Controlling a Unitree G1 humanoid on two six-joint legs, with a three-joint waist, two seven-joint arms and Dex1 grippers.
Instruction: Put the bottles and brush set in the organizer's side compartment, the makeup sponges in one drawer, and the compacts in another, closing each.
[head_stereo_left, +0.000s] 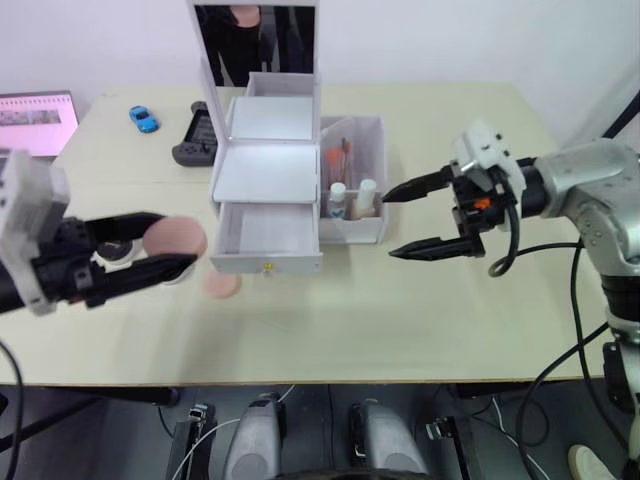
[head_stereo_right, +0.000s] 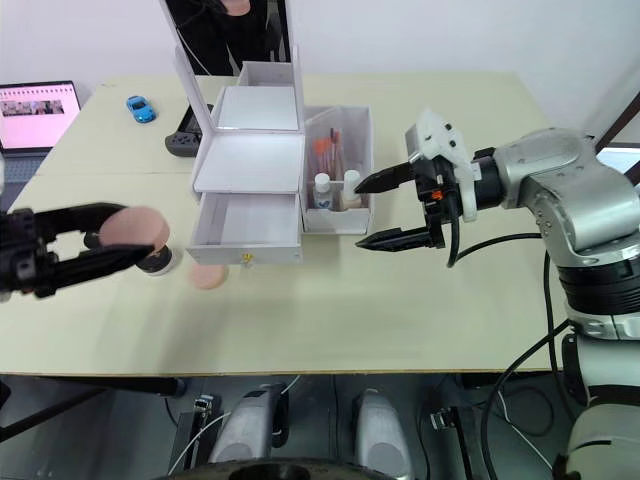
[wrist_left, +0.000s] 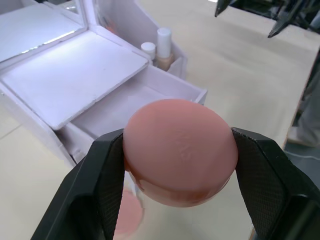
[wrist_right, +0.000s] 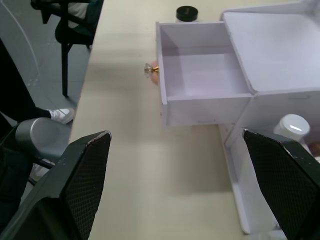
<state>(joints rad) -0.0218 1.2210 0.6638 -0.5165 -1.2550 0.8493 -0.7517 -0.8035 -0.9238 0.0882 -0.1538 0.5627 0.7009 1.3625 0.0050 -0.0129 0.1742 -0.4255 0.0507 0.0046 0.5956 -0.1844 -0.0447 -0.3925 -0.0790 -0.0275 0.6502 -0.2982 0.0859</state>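
Left hand (wrist_left: 175, 200) clamped around a smooth, rounded pink sponge (wrist_left: 180, 150) (matte, egg-like); right hand (head_stereo_left: 425, 215) spread wide.

The right arm (head_stereo_left: 590, 185) is rounded silver-grey metal with a white wrist block, a small orange mark and black cables looping off at five o'clock. Both grippers, left (wrist_left: 175, 165) and right (head_stereo_left: 425, 215), have black tapered fingers with cross-hatched pads (wrist_right: 87, 172). The left wrist wears a white housing.

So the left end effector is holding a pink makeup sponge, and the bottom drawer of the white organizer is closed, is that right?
Not quite. The left end effector does hold the pink makeup sponge, but the organizer's bottom drawer is pulled open and empty, as the right wrist view shows.
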